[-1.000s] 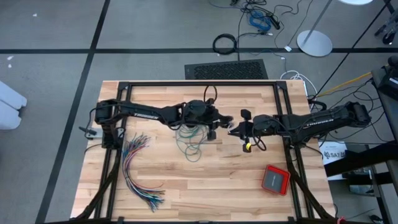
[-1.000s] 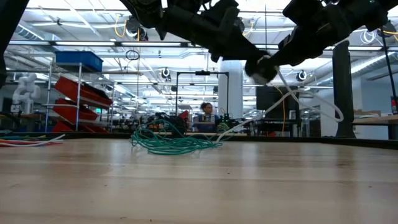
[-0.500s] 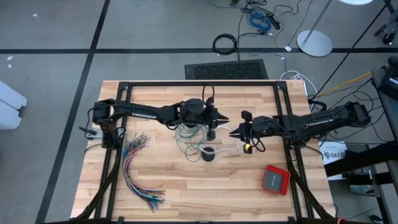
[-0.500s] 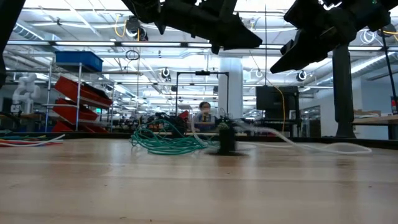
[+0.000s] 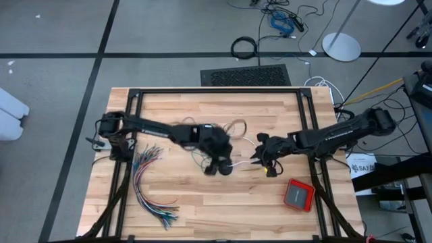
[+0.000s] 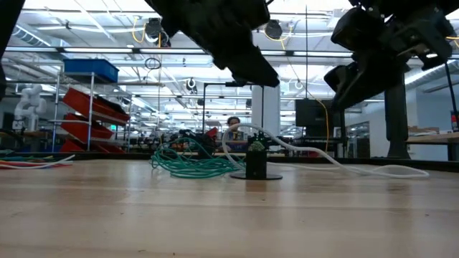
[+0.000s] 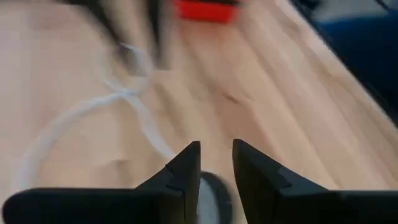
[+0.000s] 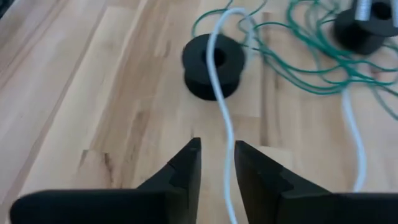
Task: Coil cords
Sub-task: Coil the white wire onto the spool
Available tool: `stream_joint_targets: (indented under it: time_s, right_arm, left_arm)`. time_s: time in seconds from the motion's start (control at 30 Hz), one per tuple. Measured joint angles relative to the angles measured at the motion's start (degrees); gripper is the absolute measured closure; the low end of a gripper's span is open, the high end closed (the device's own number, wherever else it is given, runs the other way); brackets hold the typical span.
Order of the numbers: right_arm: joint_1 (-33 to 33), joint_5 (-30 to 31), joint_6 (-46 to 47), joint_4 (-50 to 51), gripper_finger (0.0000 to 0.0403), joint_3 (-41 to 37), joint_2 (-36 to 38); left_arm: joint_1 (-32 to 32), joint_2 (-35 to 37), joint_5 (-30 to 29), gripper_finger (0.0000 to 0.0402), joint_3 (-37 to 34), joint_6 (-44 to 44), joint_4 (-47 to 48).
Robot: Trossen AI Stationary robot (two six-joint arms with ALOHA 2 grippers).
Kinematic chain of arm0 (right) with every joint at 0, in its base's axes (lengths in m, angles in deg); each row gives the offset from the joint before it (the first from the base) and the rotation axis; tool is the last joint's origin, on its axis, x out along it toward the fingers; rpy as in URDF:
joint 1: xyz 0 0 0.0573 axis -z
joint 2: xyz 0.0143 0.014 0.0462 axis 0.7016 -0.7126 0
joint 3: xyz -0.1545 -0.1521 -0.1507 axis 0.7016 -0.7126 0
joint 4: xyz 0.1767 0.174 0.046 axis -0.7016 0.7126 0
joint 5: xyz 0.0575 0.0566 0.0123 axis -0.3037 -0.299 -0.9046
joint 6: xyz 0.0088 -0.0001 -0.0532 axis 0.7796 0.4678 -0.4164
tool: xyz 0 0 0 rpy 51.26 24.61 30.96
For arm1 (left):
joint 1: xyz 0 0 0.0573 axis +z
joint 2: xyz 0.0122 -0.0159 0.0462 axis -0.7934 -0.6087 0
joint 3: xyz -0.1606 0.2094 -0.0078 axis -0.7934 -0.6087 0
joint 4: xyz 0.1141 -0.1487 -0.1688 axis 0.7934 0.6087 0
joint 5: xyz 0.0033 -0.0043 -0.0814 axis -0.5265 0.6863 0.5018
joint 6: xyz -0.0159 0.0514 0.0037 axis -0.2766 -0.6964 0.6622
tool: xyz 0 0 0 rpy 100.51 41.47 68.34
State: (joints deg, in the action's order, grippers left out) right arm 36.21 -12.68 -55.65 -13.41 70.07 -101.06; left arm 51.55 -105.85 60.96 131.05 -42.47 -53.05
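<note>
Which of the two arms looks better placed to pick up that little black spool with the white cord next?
Probably the left. The left gripper hangs right by the black spool from above, holding nothing. The right gripper sits farther off along the white cord, also holding nothing.

Apart from the letters "SA" on a white sheet to the right of the table, we can read no text, label, number or sign anywhere in these views. Pale lettering runs along both dark arms in the view from above, but we cannot make out the words.
</note>
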Motion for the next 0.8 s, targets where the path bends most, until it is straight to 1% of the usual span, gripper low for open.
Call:
stream_joint_targets:
  time_s: [0.03,0.07,0.13,0.2,0.23,0.27,0.33,0.4,0.5,0.57,0.7,0.8]
  right_arm:
    - [-0.43,0.01,-0.01,-1.0,0.0314,0.0,-1.03]
    - [-0.84,0.02,-0.1,-2.13,0.0311,0.0,-2.14]
    - [-1.39,0.05,-0.5,-4.56,0.0309,0.0,-4.46]
    - [-1.66,0.12,-1.03,-7.15,0.0309,0.0,-6.77]
    - [-1.72,0.17,-1.06,-8.53,0.0309,0.0,-7.81]
    - [-1.81,0.18,-1.0,-9.58,0.0309,0.0,-8.77]
    - [-1.99,0.17,-0.52,-11.23,0.0309,0.0,-10.32]
    - [-2.43,0.03,0.34,-12.27,0.0309,0.0,-11.31]
    - [-3.41,-0.02,0.97,-12.89,0.0309,-0.02,-12.2]
    - [-4.13,0.0,1.08,-13.65,0.0309,-0.02,-12.38]
    - [-5.17,0.2,1.71,-14.86,0.0309,-0.02,-12.36]
    - [-5.59,0.26,2.44,-14.82,0.0309,-0.02,-12.36]
  left_arm:
    - [-1.46,0.0,-1.44,0.0298,-0.01,-0.55,0.78]
    - [-2.85,0.01,-5.33,0.0298,-0.02,-0.98,1.09]
    - [-4.97,0.0,-16.35,0.0297,-0.02,-1.6,1.56]
    - [-5.57,0.0,-27.13,0.0297,-0.02,-1.6,1.46]
    - [-5.51,0.0,-29.94,0.0297,-0.02,-1.49,1.53]
    - [-5.04,0.0,-30.93,0.0297,-0.02,-1.26,1.99]
    - [-3.38,-0.41,-30.94,0.0297,-0.02,0.97,4.08]
    - [-1.23,-1.27,-28.33,0.0297,-0.03,3.98,6.63]
    - [1.34,-2.74,-19.36,0.0297,-0.09,6.46,7.03]
    - [1.68,-3.69,-15.82,0.0297,-0.09,7.61,6.33]
    - [1.27,-5.62,-14.31,0.0297,-0.09,7.68,6.55]
    - [0.95,-6.23,-11.8,0.0297,-0.09,7.76,6.76]
